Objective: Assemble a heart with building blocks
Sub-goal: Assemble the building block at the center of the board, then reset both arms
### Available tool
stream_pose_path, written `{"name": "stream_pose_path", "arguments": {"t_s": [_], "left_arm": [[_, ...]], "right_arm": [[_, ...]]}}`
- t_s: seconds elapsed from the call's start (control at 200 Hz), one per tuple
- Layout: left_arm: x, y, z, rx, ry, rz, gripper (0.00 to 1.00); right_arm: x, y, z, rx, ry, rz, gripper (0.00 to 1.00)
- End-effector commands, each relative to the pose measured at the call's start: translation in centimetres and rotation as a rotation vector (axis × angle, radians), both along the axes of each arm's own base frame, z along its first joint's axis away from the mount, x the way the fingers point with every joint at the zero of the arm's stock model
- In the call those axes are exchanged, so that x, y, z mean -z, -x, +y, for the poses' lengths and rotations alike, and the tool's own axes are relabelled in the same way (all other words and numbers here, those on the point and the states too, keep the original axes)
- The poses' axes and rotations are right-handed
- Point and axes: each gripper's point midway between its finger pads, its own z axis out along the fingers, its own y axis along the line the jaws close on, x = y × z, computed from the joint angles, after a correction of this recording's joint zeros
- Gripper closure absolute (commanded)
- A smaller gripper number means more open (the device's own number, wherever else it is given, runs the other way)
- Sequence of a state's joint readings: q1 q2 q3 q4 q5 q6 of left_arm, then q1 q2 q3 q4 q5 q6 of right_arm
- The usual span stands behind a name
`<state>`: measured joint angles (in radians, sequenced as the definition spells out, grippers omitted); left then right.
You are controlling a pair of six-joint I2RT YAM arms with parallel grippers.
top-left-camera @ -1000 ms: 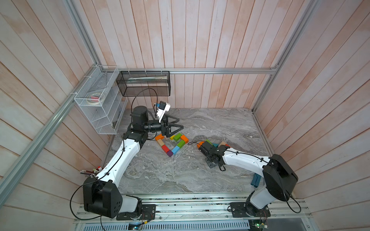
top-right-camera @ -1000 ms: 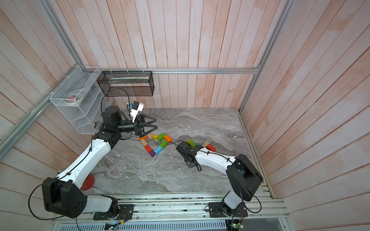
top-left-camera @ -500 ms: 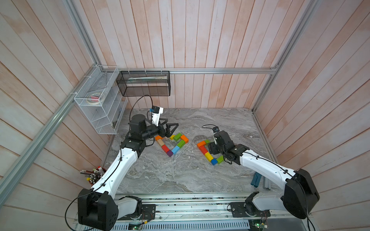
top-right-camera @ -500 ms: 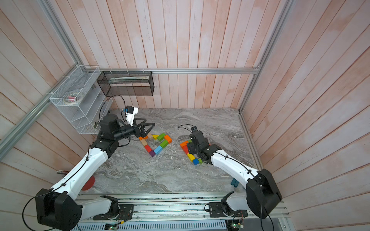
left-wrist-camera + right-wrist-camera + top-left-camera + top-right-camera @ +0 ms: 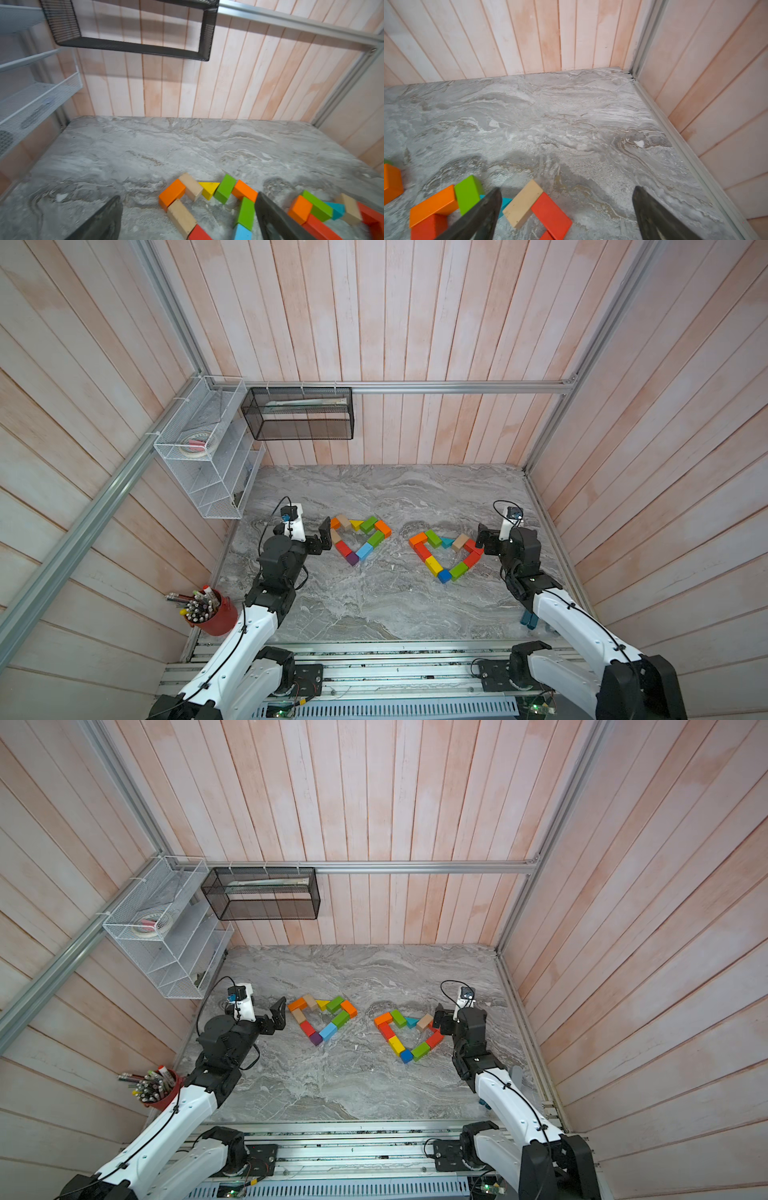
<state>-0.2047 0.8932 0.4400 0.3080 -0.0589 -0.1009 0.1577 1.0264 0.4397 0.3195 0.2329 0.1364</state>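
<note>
Left gripper (image 5: 321, 537) gapes wide and empty at 9 o'clock of the left heart (image 5: 376, 538). Right gripper (image 5: 484, 540), equally wide and empty, sits just beside the right heart (image 5: 433, 565) at 3 o'clock. Twenty building blocks (image 5: 365, 551) lie on the table (image 5: 386, 605), ten per heart. Each arm reaches forward, wrist turned inward.

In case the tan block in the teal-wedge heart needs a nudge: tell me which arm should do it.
Right. The right fingers stand open beside the tan block; the left fingers sit at the other heart.
</note>
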Motion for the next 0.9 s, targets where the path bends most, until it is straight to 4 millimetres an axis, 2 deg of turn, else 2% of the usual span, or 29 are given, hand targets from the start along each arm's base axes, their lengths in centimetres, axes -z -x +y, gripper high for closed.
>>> {"name": "stream_pose_path", "arguments": {"t_s": [0.0, 0.135, 0.27, 0.33, 0.51, 0.555, 0.595, 0.705, 0.795, 0.89], "left_arm": [[0.5, 0.2, 2.6, -0.125, -0.064, -0.074, 0.00], [2.4, 0.3, 3.2, -0.126, -0.091, -0.114, 0.00], [3.4, -0.4, 4.1, -0.136, -0.094, -0.153, 0.00], [3.8, -0.7, 4.2, -0.130, -0.107, -0.166, 0.00], [3.9, -2.0, 5.1, -0.129, -0.124, -0.203, 0.00], [4.1, -2.5, 5.3, -0.123, -0.114, -0.168, 0.00], [3.9, -2.5, 5.4, -0.110, -0.104, -0.175, 0.00], [2.1, -1.8, 6.3, -0.114, -0.039, -0.303, 0.00], [2.2, -2.4, 6.4, -0.111, -0.046, -0.285, 0.00], [2.5, -3.0, 6.1, -0.092, -0.060, -0.239, 0.00]], "right_arm": [[-1.0, -0.2, -1.8, 0.050, -0.002, -0.127, 0.02], [0.8, 0.7, -2.6, 0.070, 0.059, -0.185, 0.02], [2.7, 1.3, -3.3, 0.101, 0.073, -0.197, 0.02], [2.5, 1.0, -3.5, 0.107, 0.081, -0.220, 0.02], [1.9, -0.4, -3.6, 0.088, 0.081, -0.260, 0.02], [1.9, -0.9, -3.6, 0.084, 0.095, -0.257, 0.02], [2.2, -1.3, -3.5, 0.074, 0.107, -0.241, 0.02], [3.1, -1.7, -3.6, 0.076, 0.118, -0.242, 0.02], [4.1, -1.9, -4.0, 0.080, 0.099, -0.243, 0.02], [4.1, -2.0, -4.0, 0.072, 0.085, -0.249, 0.02]]}}
